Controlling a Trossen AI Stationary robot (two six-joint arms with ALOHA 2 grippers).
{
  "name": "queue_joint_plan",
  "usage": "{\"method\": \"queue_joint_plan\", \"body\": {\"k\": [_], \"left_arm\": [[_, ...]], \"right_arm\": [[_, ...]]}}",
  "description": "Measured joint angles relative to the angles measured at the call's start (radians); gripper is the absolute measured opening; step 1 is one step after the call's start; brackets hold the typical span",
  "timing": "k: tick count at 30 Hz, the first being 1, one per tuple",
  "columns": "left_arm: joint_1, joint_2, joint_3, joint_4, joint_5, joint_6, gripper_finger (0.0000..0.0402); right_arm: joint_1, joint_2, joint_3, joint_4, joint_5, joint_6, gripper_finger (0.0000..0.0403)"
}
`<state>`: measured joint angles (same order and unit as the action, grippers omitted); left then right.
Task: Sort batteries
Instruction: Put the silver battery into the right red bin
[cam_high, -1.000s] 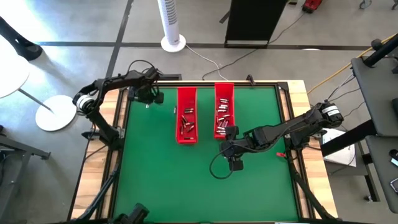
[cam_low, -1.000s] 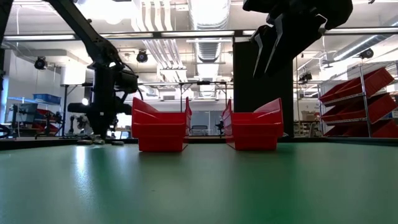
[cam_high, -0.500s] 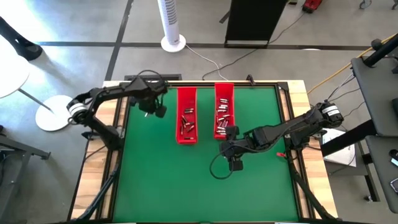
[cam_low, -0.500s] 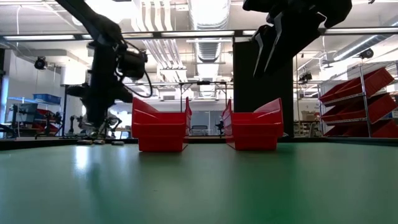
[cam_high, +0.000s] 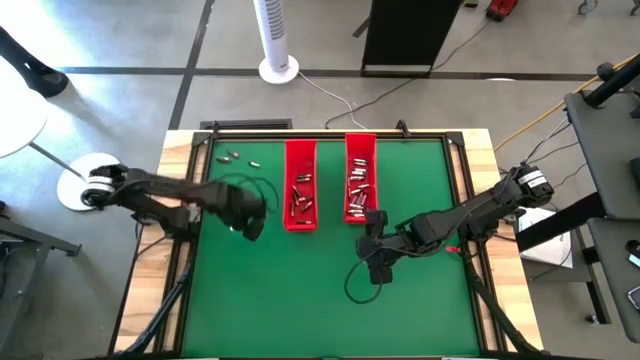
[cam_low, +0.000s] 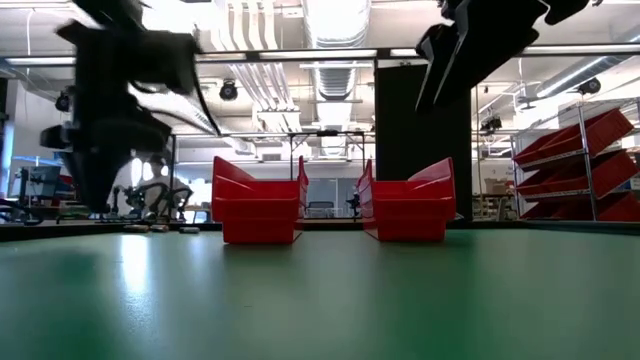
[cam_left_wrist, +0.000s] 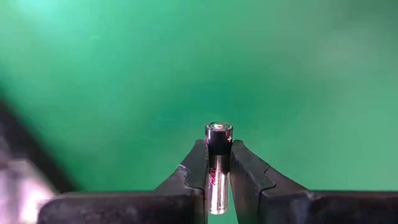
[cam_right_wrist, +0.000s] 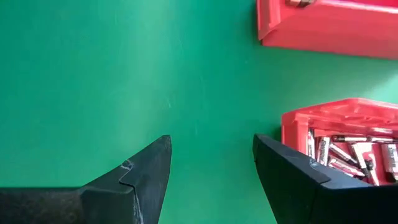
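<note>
Left arm reaches in from the left edge of the high view; left gripper (cam_high: 247, 222) sits left of centre over the green surface (cam_high: 300, 290), just left of the near end of the left tray. Wrist view: its jaws are clenched on one battery (cam_left_wrist: 217, 163), a silvery cell with a dark cap, standing up between the two dark fingers (cam_left_wrist: 194, 169), green below.

Upper left of the surface: three loose batteries (cam_high: 236, 156) in a short row, well apart from the left gripper. In the low view they show as small bits at the far left edge.

Centre top: two long red trays. Left tray (cam_high: 299, 153) holds a cluster of batteries, count not readable. Right tray (cam_high: 360, 148) just beside it with a green gap between, also holding many cells, uncountable.

Right arm comes from the right edge; right gripper (cam_high: 368, 255) is right of centre, just below the near end of the right tray. Jaws part open, nothing between them, only green surface. Its wrist view shows the corners of both trays, one with batteries packed inside.
</note>
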<state>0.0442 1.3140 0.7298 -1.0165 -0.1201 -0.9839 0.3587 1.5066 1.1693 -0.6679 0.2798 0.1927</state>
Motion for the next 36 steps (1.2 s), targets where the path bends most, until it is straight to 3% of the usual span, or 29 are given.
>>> {"method": "queue_joint_plan", "body": {"k": [6, 12, 20, 24, 30, 36], "left_arm": [[-0.326, -0.001, -0.008, 0.292, -0.052, -0.232, 0.0019], [-0.495, 0.169, 0.096, 0.441, -0.170, -0.268, 0.0019], [-0.528, 0.516, 0.416, 0.497, -0.241, 0.037, 0.0019], [-0.528, 0.652, 0.552, 0.569, -0.195, 0.187, 0.0019], [-0.527, 0.758, 0.687, 0.567, -0.177, 0.294, 0.0053], [-0.527, 0.782, 0.717, 0.576, -0.177, 0.351, 0.0100]], "right_arm": [[0.061, 0.004, -0.006, 0.080, 0.090, 0.036, 0.0219], [0.127, 0.035, -0.069, 0.274, 0.087, 0.038, 0.0219], [0.185, 0.136, -0.116, 0.461, 0.090, 0.092, 0.0219], [0.212, 0.197, -0.117, 0.473, 0.130, 0.138, 0.0219], [0.248, 0.283, -0.151, 0.604, 0.170, 0.187, 0.0219], [0.250, 0.366, -0.166, 0.765, 0.189, 0.190, 0.0219]]}}
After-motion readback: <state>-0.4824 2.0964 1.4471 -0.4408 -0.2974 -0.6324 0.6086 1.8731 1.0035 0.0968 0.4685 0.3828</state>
